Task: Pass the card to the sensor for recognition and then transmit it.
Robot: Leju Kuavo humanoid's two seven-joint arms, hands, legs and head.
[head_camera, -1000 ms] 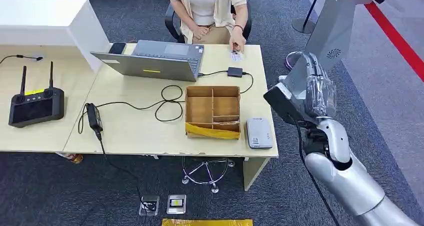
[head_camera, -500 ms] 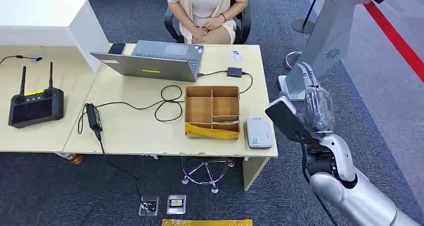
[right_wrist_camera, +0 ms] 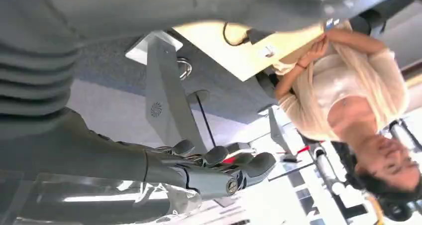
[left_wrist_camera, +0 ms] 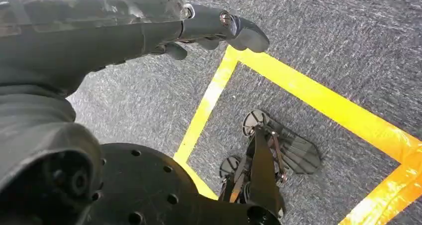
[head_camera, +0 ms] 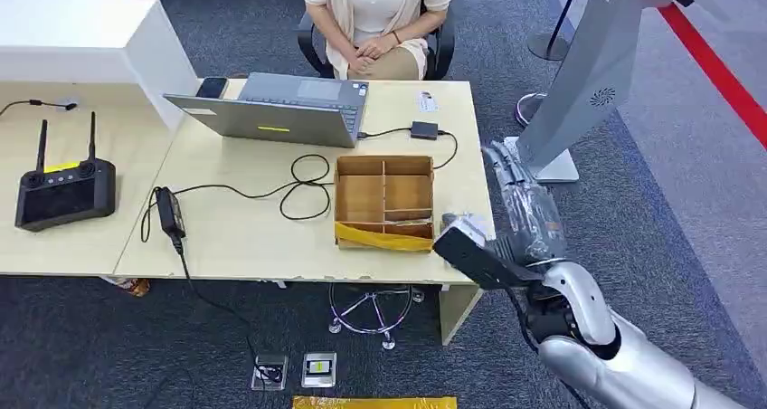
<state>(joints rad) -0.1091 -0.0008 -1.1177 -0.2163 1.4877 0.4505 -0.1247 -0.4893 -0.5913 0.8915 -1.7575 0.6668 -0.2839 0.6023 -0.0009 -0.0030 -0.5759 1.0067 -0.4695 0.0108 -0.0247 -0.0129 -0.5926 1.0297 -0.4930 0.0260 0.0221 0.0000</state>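
The right arm (head_camera: 624, 359) is a smooth, rounded silver shell with a black joint ring at the wrist and a thin black cable running alongside it. Its robot hand (head_camera: 525, 212) is dark grey, wrapped in clear glossy plastic film, beside a flat black block with a pale end. The left robot hand (left_wrist_camera: 149, 26) is dark grey too, film-covered, with a small silver screw near one fingertip.

The desk (head_camera: 235, 237) is pale yellow wood, the box (head_camera: 384, 201) brown with a yellow strip. The laptop (head_camera: 280, 110) is grey. The carpet (head_camera: 108, 337) is dark blue-grey (speckled), with yellow tape (left_wrist_camera: 318, 100).
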